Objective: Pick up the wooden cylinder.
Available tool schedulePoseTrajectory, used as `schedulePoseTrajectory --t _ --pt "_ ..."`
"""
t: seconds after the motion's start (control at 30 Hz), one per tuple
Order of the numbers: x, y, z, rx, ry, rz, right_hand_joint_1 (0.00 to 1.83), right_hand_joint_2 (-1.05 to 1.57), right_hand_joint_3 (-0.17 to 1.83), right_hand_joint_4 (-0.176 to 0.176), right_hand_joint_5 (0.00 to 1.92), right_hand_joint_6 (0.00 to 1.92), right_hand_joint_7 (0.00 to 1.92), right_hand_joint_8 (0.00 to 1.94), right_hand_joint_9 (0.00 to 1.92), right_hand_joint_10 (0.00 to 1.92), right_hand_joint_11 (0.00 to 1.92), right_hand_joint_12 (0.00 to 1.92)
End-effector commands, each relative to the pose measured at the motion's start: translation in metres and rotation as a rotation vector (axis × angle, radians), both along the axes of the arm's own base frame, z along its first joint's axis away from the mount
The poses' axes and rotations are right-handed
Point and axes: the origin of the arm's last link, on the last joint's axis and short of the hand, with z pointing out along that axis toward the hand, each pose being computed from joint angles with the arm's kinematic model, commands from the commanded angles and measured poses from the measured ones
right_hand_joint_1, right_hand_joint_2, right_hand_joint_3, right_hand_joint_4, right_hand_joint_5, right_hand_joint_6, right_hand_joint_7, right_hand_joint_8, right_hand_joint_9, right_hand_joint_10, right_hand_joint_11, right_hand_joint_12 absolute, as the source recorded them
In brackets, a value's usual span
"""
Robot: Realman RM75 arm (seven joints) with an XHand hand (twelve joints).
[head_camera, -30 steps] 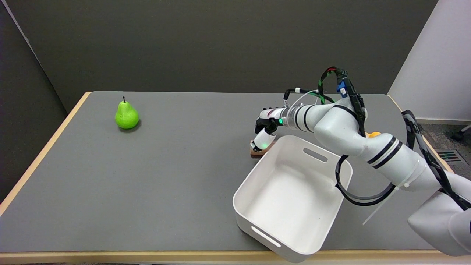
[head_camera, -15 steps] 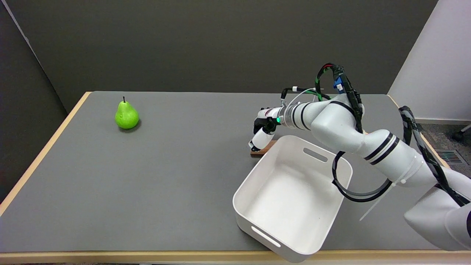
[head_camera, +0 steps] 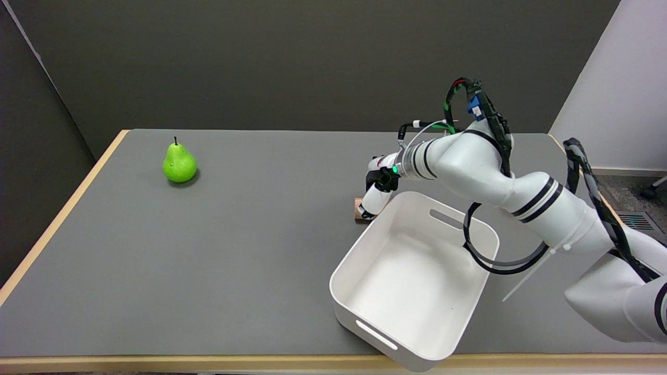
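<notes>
Wooden cylinder (head_camera: 358, 209) lies on the table (head_camera: 250, 250) against the white bin (head_camera: 417, 276), at its 11 o'clock corner. Right hand (head_camera: 377, 188) covers it; grasp cannot be confirmed. Risk: fingers jam against the wall, cylinder rolls off.

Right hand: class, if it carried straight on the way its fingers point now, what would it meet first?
Most likely the wooden cylinder: the right hand points down at it, perhaps already touching; depth is unclear. Under it lies the table.

You get even, soft overhead light, sharp focus throughout, faint shadow under the pear (head_camera: 180, 163) at 10 o'clock, mild sheen on the white bin (head_camera: 443, 341), no blur.
</notes>
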Motion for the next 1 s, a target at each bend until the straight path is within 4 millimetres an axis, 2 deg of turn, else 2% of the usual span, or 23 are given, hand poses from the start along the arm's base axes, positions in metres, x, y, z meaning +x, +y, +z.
schedulePoseTrajectory --t 0.03,0.17,0.5,1.0 --pt "0.012 -0.005 -0.008 0.018 0.072 -0.060 0.71 0.67 0.85 -0.176 0.29 0.71 0.43 0.68 0.28 0.98 0.09 1.26" --pt "0.009 -0.007 -0.013 0.030 0.072 -0.073 0.71 0.67 0.85 -0.176 0.29 0.70 0.43 0.68 0.28 0.98 0.10 1.27" --pt "-0.022 -0.009 -0.025 0.046 0.032 -0.122 0.70 0.67 0.85 -0.176 0.29 0.70 0.43 0.69 0.28 0.98 0.10 1.27" --pt "-0.014 -0.015 -0.026 0.051 0.042 -0.089 0.69 0.67 0.84 -0.176 0.28 0.69 0.42 0.69 0.28 0.99 0.10 1.28"
